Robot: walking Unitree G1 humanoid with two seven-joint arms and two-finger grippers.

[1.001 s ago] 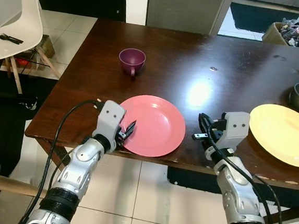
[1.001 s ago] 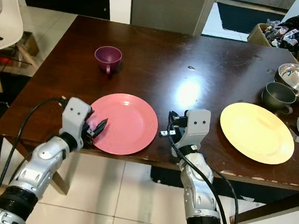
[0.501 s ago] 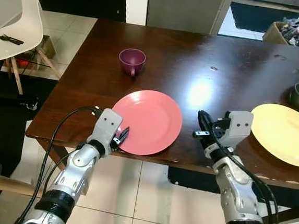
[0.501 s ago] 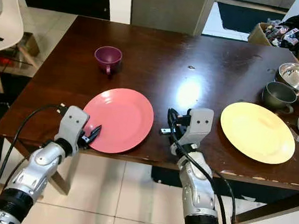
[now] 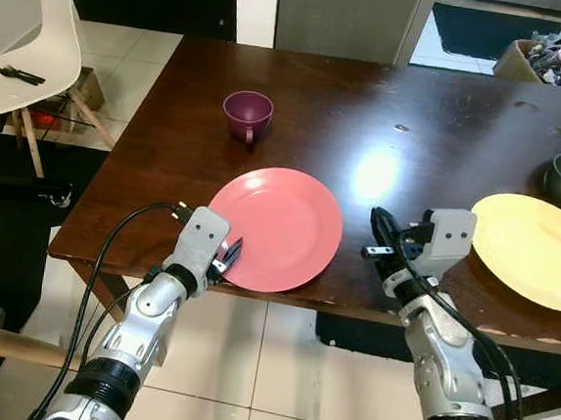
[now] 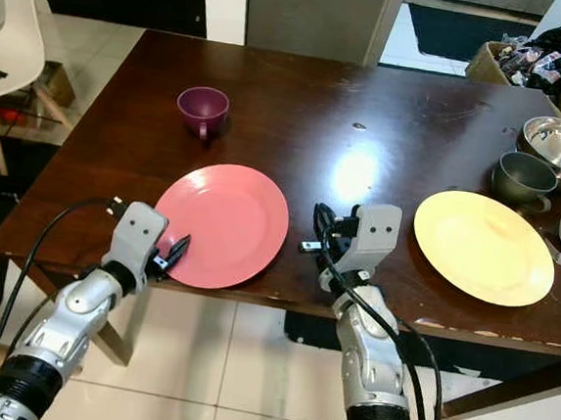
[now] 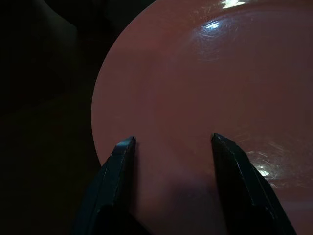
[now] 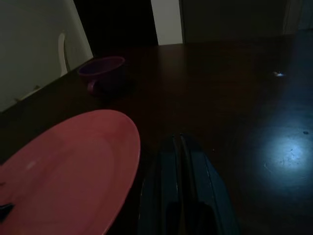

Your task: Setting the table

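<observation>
the pink plate (image 5: 275, 228) lies near the front edge of the dark desk (image 5: 446, 116), its near rim slightly over the edge at the 7 o'clock side. the left gripper (image 5: 229, 256) sits right at that rim with its jaws apart, both fingertips over the plate's face in the left wrist view, not clamped on it. whether a finger actually touches the plate is hard to say in that dim picture. the right gripper (image 5: 375, 252) hovers at the plate's 3 o'clock, jaws pressed together on nothing. a purple cup (image 5: 248, 115) stands at the plate's 11 o'clock, and a yellow plate (image 5: 534, 250) lies well off at 3 o'clock. this looks like the plate-placing step; next the left arm should draw clear without dragging the rim.
</observation>
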